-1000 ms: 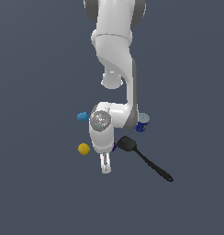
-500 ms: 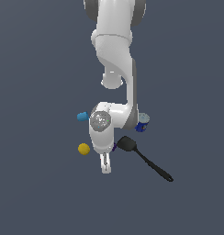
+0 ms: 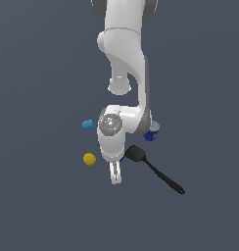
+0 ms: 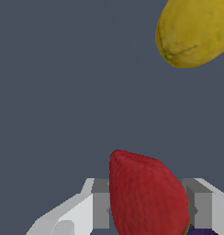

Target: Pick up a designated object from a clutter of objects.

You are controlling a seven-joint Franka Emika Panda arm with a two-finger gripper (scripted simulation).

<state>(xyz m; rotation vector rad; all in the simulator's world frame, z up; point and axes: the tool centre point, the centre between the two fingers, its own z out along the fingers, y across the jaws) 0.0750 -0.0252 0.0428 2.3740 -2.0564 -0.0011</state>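
Observation:
The red strawberry point(image 4: 146, 197) sits between my two fingers in the wrist view, and both finger pads point(image 4: 101, 206) touch its sides. In the exterior view my gripper point(image 3: 115, 177) points down at the floor, with only a sliver of red point(image 3: 111, 167) showing at the fingers. The gripper is shut on the strawberry. The yellow lemon point(image 3: 89, 159) lies just to the exterior view's left of the gripper and also shows in the wrist view point(image 4: 194, 32).
A black spatula point(image 3: 155, 169) lies to the exterior view's right of the gripper, its blade close to the hand. A light blue cylinder point(image 3: 88, 124) and a blue can point(image 3: 152, 131) lie beside the wrist. A purple corner point(image 4: 201, 231) shows behind the strawberry.

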